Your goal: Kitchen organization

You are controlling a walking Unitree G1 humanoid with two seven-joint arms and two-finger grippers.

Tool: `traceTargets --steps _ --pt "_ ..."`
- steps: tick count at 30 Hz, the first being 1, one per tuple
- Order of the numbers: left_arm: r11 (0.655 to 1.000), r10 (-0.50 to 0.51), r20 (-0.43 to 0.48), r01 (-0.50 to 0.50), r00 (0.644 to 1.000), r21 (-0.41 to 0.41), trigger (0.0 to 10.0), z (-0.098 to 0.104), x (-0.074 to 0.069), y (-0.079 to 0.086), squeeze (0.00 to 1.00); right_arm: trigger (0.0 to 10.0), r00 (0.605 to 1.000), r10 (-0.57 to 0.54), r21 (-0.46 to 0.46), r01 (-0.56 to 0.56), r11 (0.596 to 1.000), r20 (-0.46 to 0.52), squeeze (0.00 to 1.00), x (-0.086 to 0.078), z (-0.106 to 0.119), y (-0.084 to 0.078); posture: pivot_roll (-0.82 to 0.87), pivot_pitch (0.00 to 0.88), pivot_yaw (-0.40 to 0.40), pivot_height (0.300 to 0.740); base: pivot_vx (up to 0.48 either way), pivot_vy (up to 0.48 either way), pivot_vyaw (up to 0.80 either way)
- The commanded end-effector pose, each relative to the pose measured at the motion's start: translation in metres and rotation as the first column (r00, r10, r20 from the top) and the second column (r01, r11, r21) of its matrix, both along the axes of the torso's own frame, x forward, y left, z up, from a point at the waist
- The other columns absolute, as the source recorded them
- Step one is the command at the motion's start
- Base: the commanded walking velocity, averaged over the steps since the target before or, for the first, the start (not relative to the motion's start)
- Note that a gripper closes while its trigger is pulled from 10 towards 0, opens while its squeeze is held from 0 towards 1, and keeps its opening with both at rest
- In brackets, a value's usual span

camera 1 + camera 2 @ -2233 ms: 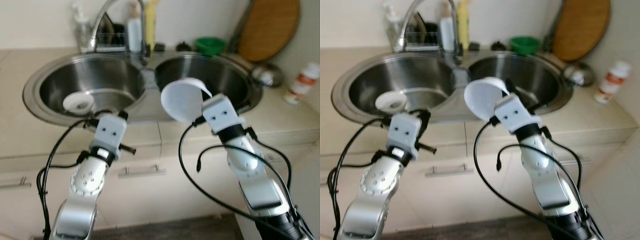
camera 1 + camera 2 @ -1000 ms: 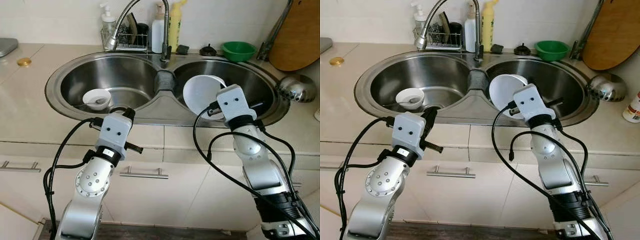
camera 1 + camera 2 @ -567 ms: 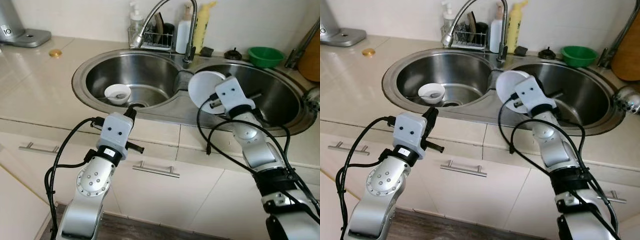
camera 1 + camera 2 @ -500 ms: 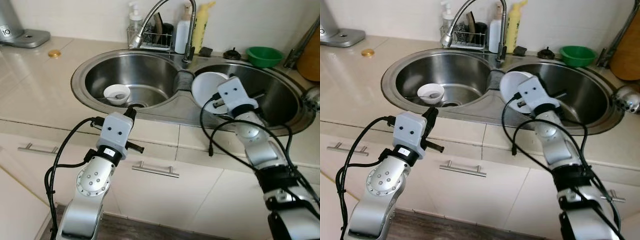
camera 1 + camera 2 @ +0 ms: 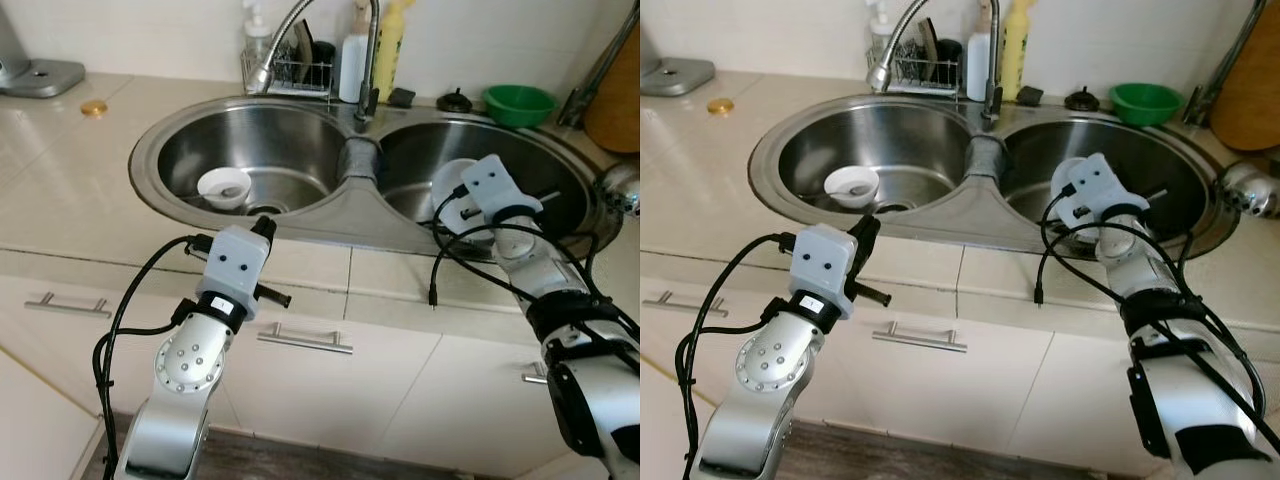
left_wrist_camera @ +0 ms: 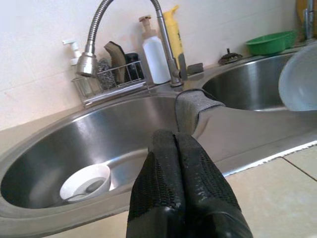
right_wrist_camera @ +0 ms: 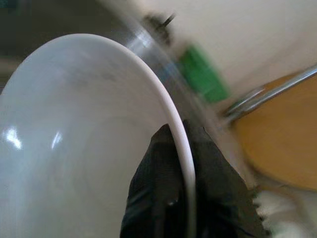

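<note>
The large white round plate (image 7: 74,144) is pinched at its rim by the right gripper (image 7: 179,144), one black finger on each face, and it is held up at the mouth of the right basin of the round-bowled stainless steel double sink (image 5: 160,140). In that sink's left basin lies a small white bowl (image 5: 223,186) with a spoon in it. The left gripper (image 6: 177,148) hovers over the sink's front rim, before the left basin, its fingers pressed together on nothing. Behind the sink rises a curved steel tap (image 5: 300,20); a green plastic bowl (image 5: 518,103) sits on the counter behind the right basin.
</note>
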State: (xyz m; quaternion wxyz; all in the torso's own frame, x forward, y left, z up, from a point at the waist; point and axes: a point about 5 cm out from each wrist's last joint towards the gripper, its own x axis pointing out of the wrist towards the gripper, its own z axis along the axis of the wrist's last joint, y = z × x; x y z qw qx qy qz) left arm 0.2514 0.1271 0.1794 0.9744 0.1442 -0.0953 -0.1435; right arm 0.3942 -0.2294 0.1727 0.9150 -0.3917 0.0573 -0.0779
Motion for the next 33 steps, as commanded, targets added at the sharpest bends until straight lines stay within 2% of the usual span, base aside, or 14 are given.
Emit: traceTargets --steps 1,5,7,10,11,18,19,20,21,22,33 --pt "1.0 -0.012 0.004 0.012 1.0 0.0 10.0 0.001 -0.001 -0.002 0.0 10.0 0.999 -0.011 0.022 0.012 1.0 -0.034 0.0 0.001 0.002 -0.004 0.17 0.0 -0.057 0.74 0.0 0.0 0.0" --pt "1.0 -0.011 0.004 0.011 1.0 -0.001 10.0 0.001 -0.002 -0.002 0.0 10.0 0.999 -0.003 0.012 0.004 1.0 -0.05 0.0 0.003 0.002 -0.004 0.18 0.0 -0.06 0.74 0.0 0.0 0.0" --pt "1.0 -0.011 0.003 0.011 1.0 -0.002 10.0 0.001 -0.002 -0.003 0.0 10.0 0.995 0.012 0.007 -0.011 1.0 -0.095 0.12 0.002 -0.003 -0.003 0.17 0.0 -0.058 0.74 0.0 0.0 0.0" --pt "1.0 -0.014 0.001 0.014 1.0 -0.003 10.0 0.001 -0.002 -0.003 0.0 10.0 0.992 0.03 0.011 -0.029 1.0 -0.125 0.15 0.002 -0.006 -0.002 0.17 0.0 -0.058 0.74 0.0 0.0 0.0" --pt "1.0 -0.015 0.0 0.015 1.0 -0.002 10.0 0.001 -0.002 -0.003 0.0 10.0 0.99 0.04 0.01 -0.039 0.999 -0.135 0.22 0.002 -0.007 -0.001 0.17 0.0 -0.058 0.74 0.0 0.0 0.0" --pt "1.0 -0.018 -0.005 0.018 1.0 -0.002 10.0 0.0 -0.001 -0.004 0.0 10.0 0.979 0.079 0.038 -0.073 0.997 -0.189 0.25 0.0 -0.016 0.002 0.17 0.0 -0.057 0.74 0.0 0.0 0.0" --pt "1.0 -0.018 -0.006 0.018 1.0 -0.002 10.0 0.0 -0.001 -0.004 0.0 10.0 0.973 0.084 0.048 -0.075 0.996 -0.213 0.7 -0.001 -0.02 0.003 0.17 0.0 -0.057 0.74 0.0 0.0 0.0" --pt "1.0 -0.018 -0.006 0.018 1.0 -0.002 10.0 0.0 -0.001 -0.004 0.0 10.0 0.973 0.084 0.048 -0.075 0.996 -0.213 0.7 -0.001 -0.02 0.003 0.17 0.0 -0.057 0.74 0.0 0.0 0.0" --pt "1.0 -0.018 -0.006 0.018 1.0 -0.001 10.0 0.0 -0.001 -0.004 0.0 10.0 0.972 0.085 0.051 -0.075 0.996 -0.219 0.93 -0.002 -0.021 0.003 0.17 0.0 -0.057 0.74 0.0 0.0 0.0" --pt "1.0 -0.017 -0.007 0.017 1.0 -0.001 10.0 0.0 -0.001 -0.004 0.0 10.0 0.97 0.089 0.065 -0.076 0.995 -0.228 1.0 -0.003 -0.024 0.003 0.16 0.0 -0.055 0.74 0.0 0.0 0.0" --pt "1.0 -0.019 -0.01 0.019 1.0 0.003 10.0 -0.001 0.0 -0.004 0.0 10.0 0.968 0.097 0.086 -0.079 0.993 -0.233 1.0 -0.005 -0.027 0.003 0.16 0.0 -0.053 0.74 0.0 0.0 0.0"
